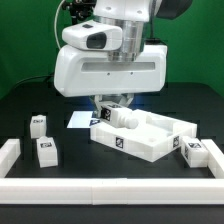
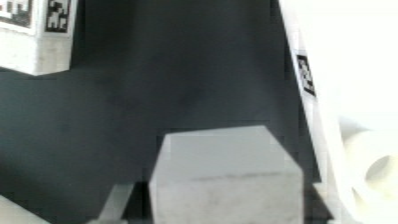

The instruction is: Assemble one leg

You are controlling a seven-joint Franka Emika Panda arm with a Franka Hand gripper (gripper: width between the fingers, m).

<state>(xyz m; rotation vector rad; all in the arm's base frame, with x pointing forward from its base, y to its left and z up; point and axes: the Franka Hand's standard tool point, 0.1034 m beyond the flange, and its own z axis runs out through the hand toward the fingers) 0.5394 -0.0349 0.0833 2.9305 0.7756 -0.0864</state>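
My gripper [image 1: 110, 103] hangs low over the near-left corner of the large white panel [image 1: 150, 138]. In the wrist view the gripper [image 2: 217, 205] is shut on a leg [image 2: 214, 160], a chunky white post that fills the gap between the jaws. In the exterior view this leg [image 1: 108, 115] shows a tag just under the fingers, with its round end held in the air. Other legs stand on the black table: two at the exterior view's left [image 1: 38, 124] [image 1: 46, 151] and one at its right [image 1: 193, 152]. One tagged leg [image 2: 36, 32] shows in the wrist view.
A low white fence [image 1: 110, 190] runs along the front of the table, with end blocks at the left [image 1: 8, 150] and right [image 1: 214, 155]. The marker board [image 1: 78, 119] lies behind the gripper. The panel's tagged edge [image 2: 304, 75] is close beside the held leg.
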